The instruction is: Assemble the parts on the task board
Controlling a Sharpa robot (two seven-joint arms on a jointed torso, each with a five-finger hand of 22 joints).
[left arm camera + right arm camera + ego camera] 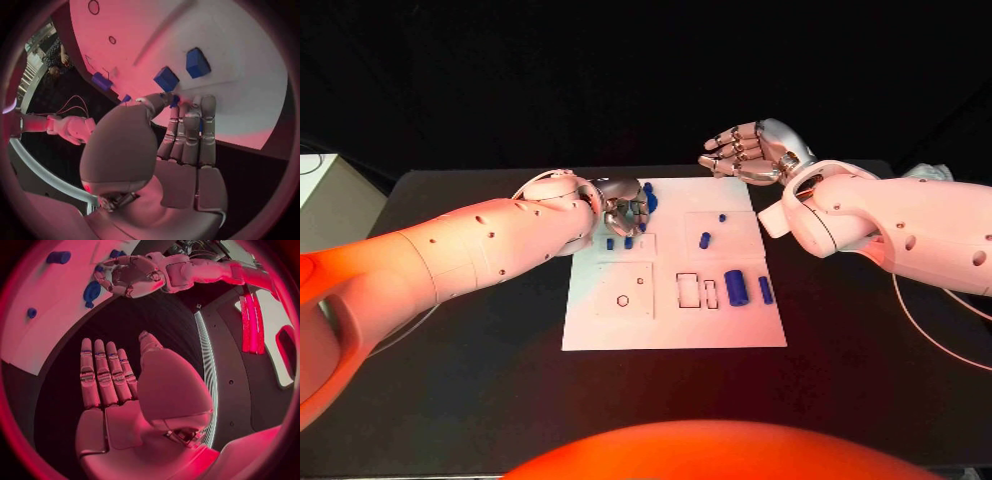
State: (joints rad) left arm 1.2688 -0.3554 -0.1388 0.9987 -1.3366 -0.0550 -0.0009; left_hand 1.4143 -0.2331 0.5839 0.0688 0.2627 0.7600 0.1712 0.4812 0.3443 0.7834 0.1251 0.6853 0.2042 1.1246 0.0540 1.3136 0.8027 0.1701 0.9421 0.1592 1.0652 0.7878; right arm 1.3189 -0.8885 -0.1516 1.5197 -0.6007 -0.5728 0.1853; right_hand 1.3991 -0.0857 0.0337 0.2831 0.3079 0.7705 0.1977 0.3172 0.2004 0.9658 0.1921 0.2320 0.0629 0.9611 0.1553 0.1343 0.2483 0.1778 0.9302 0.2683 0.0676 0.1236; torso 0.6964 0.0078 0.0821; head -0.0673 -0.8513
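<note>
Flat white rectangular task board (672, 320) lies mid-frame on the matte black table (473, 330), printed with thin black outlines. Glossy silver left hand (623, 208) is over the board's upper-left corner, fingers curled down onto a small blue plastic part (174, 100) pinched at the fingertips. Silver right hand (751, 152) hovers above the board's upper-right edge, fingers loosely apart, holding nothing. Blue cylinder parts (736, 289) lie at the board's right centre.
</note>
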